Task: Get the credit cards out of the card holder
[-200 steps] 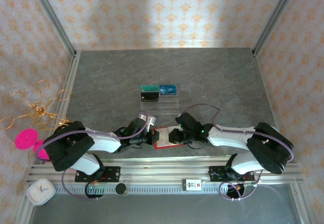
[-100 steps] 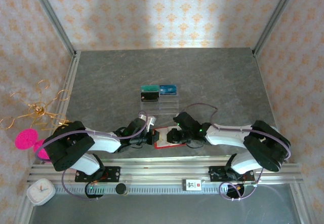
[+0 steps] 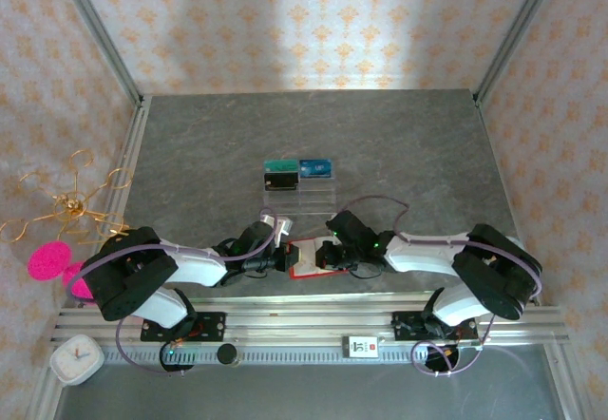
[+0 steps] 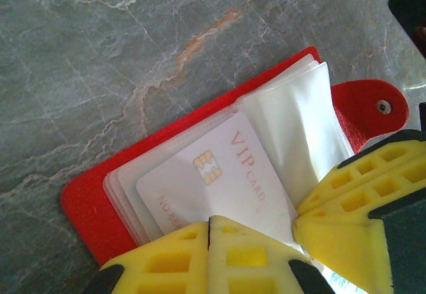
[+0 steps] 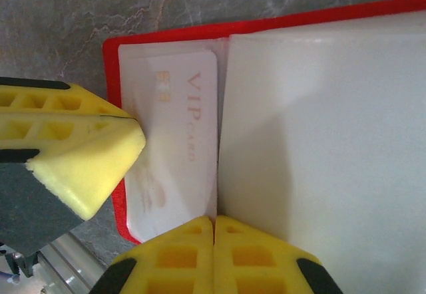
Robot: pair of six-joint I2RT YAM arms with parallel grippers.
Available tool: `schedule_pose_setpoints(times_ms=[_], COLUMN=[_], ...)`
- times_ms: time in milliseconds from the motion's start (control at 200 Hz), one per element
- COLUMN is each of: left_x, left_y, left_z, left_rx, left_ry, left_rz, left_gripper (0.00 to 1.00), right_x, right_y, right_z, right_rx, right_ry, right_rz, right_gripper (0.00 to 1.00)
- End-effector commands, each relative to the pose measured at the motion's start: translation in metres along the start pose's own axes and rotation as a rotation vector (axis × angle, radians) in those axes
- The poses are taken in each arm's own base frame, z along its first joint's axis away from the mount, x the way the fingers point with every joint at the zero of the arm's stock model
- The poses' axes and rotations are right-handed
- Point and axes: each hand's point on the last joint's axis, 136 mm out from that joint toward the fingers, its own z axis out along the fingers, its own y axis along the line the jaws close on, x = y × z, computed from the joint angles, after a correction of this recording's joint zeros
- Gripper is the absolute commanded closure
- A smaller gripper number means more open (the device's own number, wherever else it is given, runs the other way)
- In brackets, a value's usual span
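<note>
Looking down from above, you have the grey marbled worktop (image 3: 399, 144) with both arms folded inward at its near edge, the left arm (image 3: 180, 268) and the right arm (image 3: 437, 249) meeting in the middle. Farther back sits the clear tray (image 3: 313, 195), holding a teal card (image 3: 280, 165), a blue card (image 3: 315, 166) beside it, and a black card (image 3: 279, 182) on the near side of the teal one.

Between your two wrists the red card holder (image 3: 302, 258) lies open on the worktop near the front edge, its pale pocket leaves fanned up. A whitish VIP card (image 4: 226, 174) with a chip sits in one pocket.

Your left claw (image 4: 210, 231) has its yellow fingers pressed together, tips over the near edge of that card. Your right claw (image 5: 214, 231) is closed too, fingers flush, its tip at the seam between the card's pocket and the next white leaf. Whether either nips a leaf, you cannot tell. The holder's red snap tab (image 4: 369, 104) sticks out just beside the right claw.
</note>
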Motion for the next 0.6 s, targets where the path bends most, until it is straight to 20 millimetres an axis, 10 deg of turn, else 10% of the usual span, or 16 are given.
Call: schedule_pose_setpoints(times_ms=[0,385,591], left_x=[0.044,0.042,0.040], left_y=[0.042,0.042,0.038], left_z=[-0.001,-0.001,0.001], left_rx=[-0.134,-0.131,-0.120], left_ry=[0.142,0.143,0.145], left_rz=[-0.035,-0.033,-0.031], left_gripper=[1.00,1.00,1.00], right_x=[0.005,0.003,0.001], right_y=[-0.012,-0.038,0.006], right_z=[-0.004,-0.022,-0.021], right_rx=[0.022,0.113,-0.039], right_ry=[-0.022,-0.100,-0.057], right_rz=[0.045,0.107,-0.016], right_gripper=[1.00,1.00,0.92])
